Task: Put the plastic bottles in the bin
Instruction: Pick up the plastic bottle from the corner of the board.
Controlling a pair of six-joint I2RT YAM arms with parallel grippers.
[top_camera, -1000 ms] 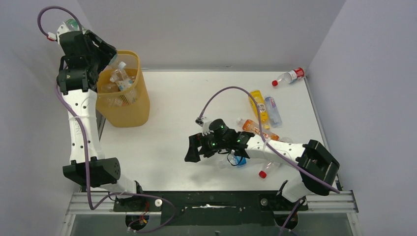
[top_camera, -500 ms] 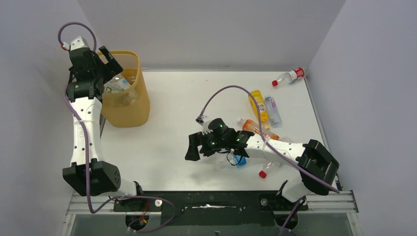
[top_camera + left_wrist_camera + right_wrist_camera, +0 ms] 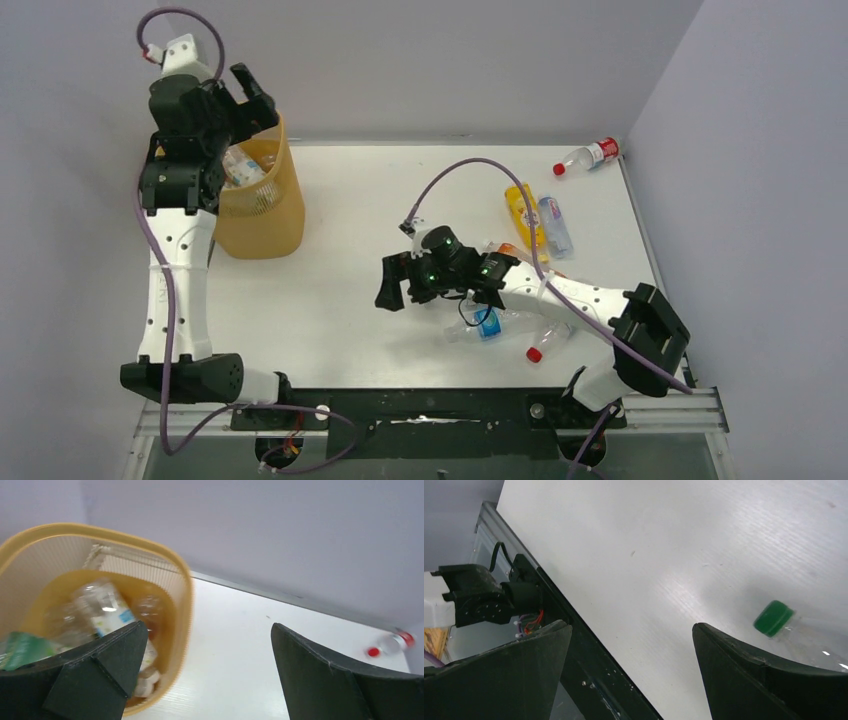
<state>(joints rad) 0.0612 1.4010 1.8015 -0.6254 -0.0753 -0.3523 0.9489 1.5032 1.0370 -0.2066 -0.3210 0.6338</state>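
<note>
The yellow-orange bin [image 3: 268, 205] stands at the table's far left with several plastic bottles [image 3: 242, 166] lying inside. My left gripper [image 3: 254, 94] hangs open and empty above the bin's far rim; its wrist view looks down on the bin [image 3: 186, 595] and the bottles in it [image 3: 106, 611]. My right gripper [image 3: 394, 284] is open and empty over the table's middle. A clear green-capped bottle [image 3: 774, 618] lies just right of its right finger. More bottles lie on the right: yellow [image 3: 523, 208], clear [image 3: 555, 226], orange [image 3: 508, 256], blue-labelled [image 3: 488, 325], red-capped [image 3: 546, 344], and red-labelled [image 3: 590, 155] in the far corner.
Grey walls close in the table at the back and both sides. The black mounting rail [image 3: 574, 630] runs along the near edge below my right gripper. A purple cable [image 3: 470, 175] loops over the right arm. The red-labelled corner bottle [image 3: 395, 642] also shows from the left wrist.
My left gripper has opened above the bin, and the bottle it held now lies inside. It has since risen toward the back wall. My right gripper has shifted slightly away from the near edge.
</note>
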